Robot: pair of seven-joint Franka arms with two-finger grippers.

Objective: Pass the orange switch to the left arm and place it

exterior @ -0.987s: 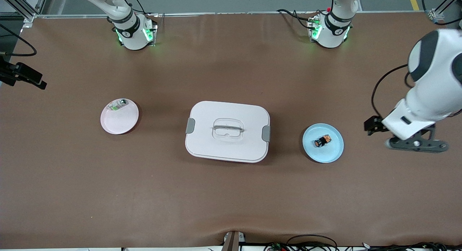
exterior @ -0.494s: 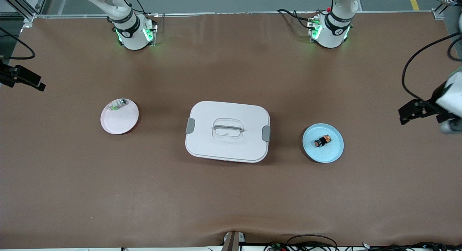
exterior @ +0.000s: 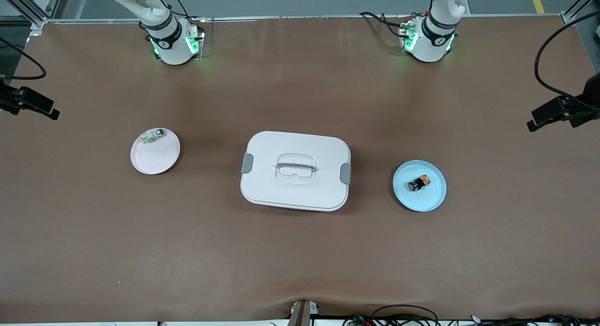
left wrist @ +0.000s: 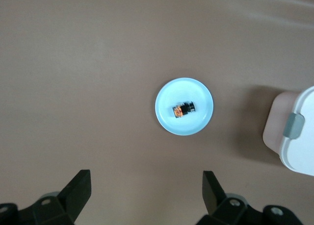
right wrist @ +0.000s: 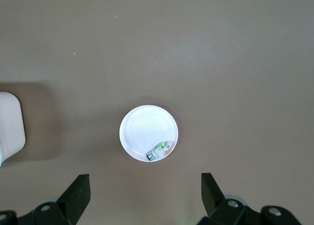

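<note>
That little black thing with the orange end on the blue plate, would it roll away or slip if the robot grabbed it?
The orange switch looks hard and blocky, so it probably won't flop. Its round black end suggests that it could roll a little if nudged. It is tiny on the smooth blue plate, so it may skid or twist out of a pinch.

Brown table (exterior: 300, 260); grey floor (exterior: 300, 2)

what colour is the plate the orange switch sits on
Light blue plate, holding the orange switch; the front view shows it best.

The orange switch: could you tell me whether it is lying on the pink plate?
No, the orange switch lies on the blue plate.
</note>
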